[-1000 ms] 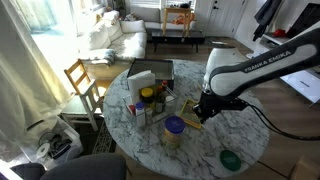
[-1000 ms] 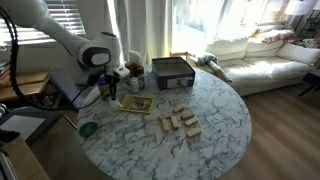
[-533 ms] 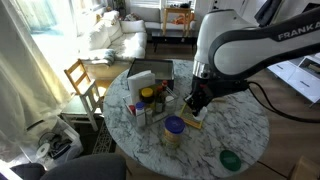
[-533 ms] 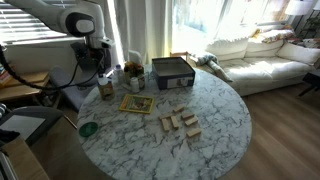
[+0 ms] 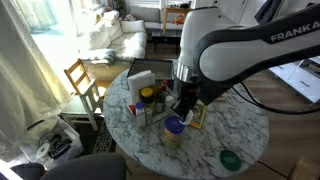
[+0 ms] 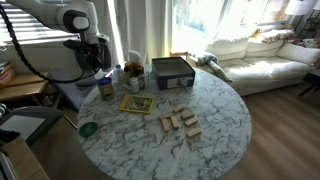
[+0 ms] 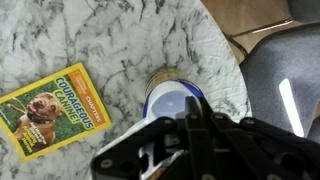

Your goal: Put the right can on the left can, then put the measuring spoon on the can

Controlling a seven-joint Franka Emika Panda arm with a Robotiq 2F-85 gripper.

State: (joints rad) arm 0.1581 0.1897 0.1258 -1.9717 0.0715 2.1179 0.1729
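Note:
The can (image 5: 174,126), blue-topped with a yellowish side, stands near the table's front edge. The can also shows in an exterior view (image 6: 106,89). In the wrist view the blue top (image 7: 172,98) lies just beyond my fingertips. My gripper (image 5: 184,108) hangs a little above and beside the can, fingers closed together (image 7: 190,118). A small pale piece, seemingly the measuring spoon (image 7: 160,152), shows between the fingers. The gripper body hides most of it.
A yellow picture book (image 7: 50,108) lies beside the can. A yellow-lidded jar (image 5: 147,95), small bottles and a dark box (image 6: 170,72) stand at the back. A green disc (image 5: 231,159) and several wooden blocks (image 6: 180,123) lie on the marble table (image 6: 215,110).
My gripper has risen from low by the book and moved across to just above the blue-topped can. The can has not moved.

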